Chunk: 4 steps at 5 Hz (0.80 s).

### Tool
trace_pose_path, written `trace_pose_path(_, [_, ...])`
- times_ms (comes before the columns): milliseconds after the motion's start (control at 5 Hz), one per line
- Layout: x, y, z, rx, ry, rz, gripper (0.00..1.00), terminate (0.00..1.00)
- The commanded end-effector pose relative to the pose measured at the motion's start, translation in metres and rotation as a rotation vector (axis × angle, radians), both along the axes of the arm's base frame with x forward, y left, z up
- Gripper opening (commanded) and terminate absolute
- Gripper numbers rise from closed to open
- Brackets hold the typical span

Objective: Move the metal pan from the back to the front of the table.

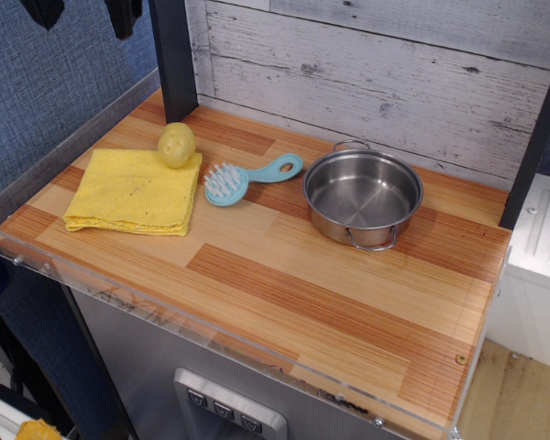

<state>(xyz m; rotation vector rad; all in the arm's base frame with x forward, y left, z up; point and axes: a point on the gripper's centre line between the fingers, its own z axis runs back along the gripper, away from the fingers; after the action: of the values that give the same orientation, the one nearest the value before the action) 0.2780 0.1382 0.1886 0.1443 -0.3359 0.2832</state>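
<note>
The metal pan point(362, 197) is round, shallow and shiny, with two wire loop handles. It stands upright and empty at the back right of the striped wooden table point(284, 302). Only the two dark fingertips point(42, 11) of my gripper point(82, 11) show, at the top left edge of the view. They stand well apart with nothing between them, high above the table's back left and far from the pan.
A folded yellow cloth point(133, 192) lies at the left, with a pale yellow potato point(176, 144) on its back corner. A light blue brush point(247, 177) lies between cloth and pan. A dark post point(172, 55) and a plank wall point(376, 64) stand behind.
</note>
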Motion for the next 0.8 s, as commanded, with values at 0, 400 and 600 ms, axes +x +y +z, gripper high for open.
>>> trace_pose_path(0, [0.0, 0.0, 0.0, 0.0, 0.0, 0.0, 1.0, 0.0])
trace_pose_path(400, [0.054, -0.036, 0.013, 0.124, -0.076, -0.159, 1.0, 0.0])
trace_pose_path(600, [0.057, -0.077, 0.006, -0.009, -0.075, -0.127, 1.0, 0.0])
